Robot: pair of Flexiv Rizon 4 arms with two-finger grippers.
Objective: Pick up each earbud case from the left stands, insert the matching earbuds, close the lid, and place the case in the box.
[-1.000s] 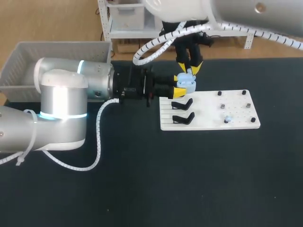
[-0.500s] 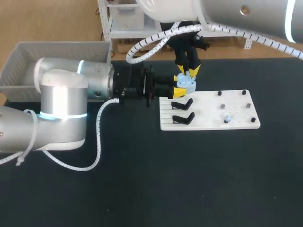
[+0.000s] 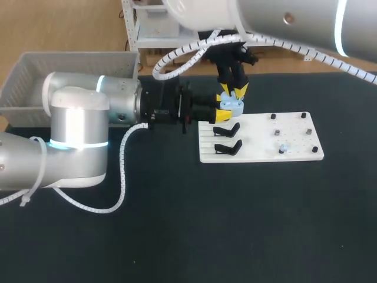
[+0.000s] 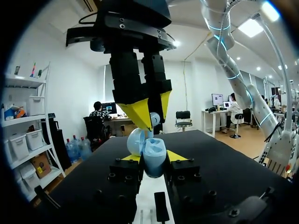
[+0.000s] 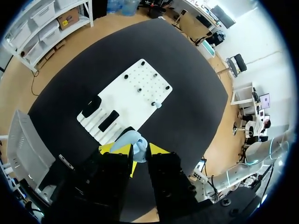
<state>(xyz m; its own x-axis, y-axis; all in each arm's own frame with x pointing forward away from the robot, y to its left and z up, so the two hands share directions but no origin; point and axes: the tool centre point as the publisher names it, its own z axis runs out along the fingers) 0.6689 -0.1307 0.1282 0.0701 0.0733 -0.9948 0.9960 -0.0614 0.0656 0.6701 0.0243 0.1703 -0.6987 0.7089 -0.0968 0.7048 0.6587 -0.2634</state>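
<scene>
Earbud case (image 4: 154, 159), lid open, is pinched by the left gripper (image 3: 224, 107), with the right gripper (image 4: 152, 110) just above it pinching an earbud (image 4: 155, 118).

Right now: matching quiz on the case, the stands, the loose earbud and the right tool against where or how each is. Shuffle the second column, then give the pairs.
1. earbud case
2. black stands
3. loose earbud
4. right tool

a. side by side, nothing on them
b. alone on the white board, away from the stands
c. over the open case
d. clamped in the left tool, lid open

Pairs: 1-d, 2-a, 3-b, 4-c
</scene>
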